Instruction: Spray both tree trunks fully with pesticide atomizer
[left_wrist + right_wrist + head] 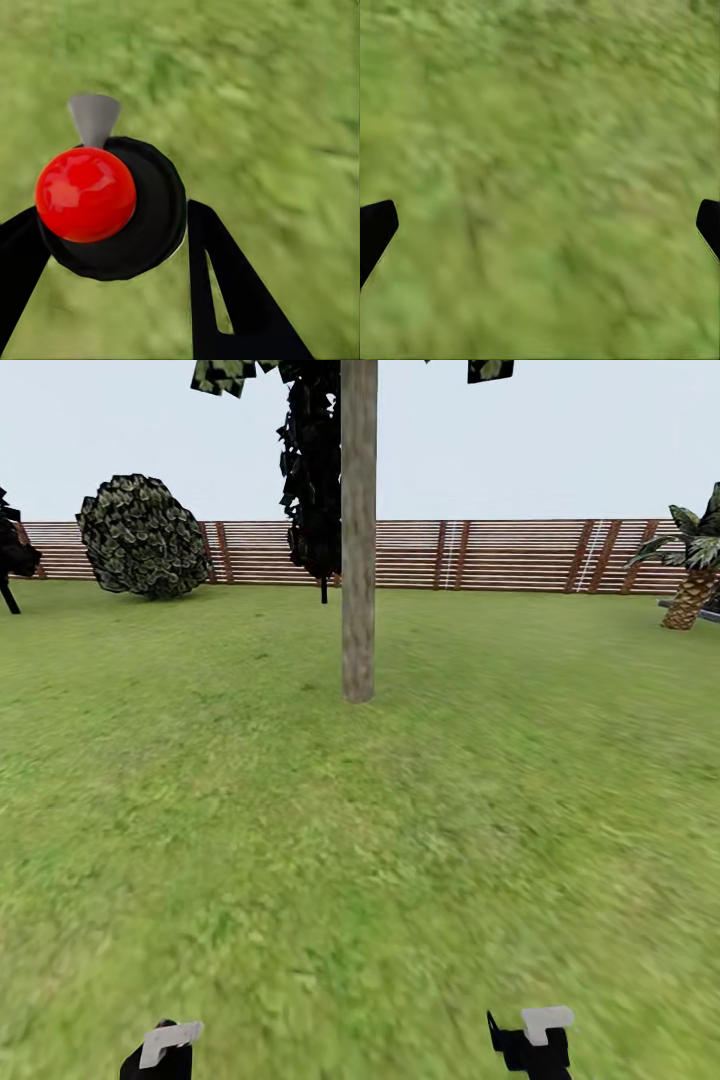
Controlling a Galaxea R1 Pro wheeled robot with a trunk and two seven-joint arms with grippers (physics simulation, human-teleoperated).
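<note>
The pesticide atomizer (86, 193) has a glossy red ball top, a round black body and a grey nozzle. It sits between the black fingers of my left gripper (112, 232), which is shut on it above the grass. One tree trunk (358, 530), thick, straight and grey-brown, rises from the garden lawn straight ahead, a few metres off; its crown is cut off at the top edge. My left gripper (165, 1050) and right gripper (530, 1045) hang low at the near edge. In the right wrist view my right gripper (540, 225) is open and holds nothing, over grass.
A dark narrow tree (312, 470) stands behind the trunk near the reddish slat fence (500, 555). A round bush (143, 537) is at the back left and a short palm (692, 575) at the right. Open lawn (360, 840) lies between me and the trunk.
</note>
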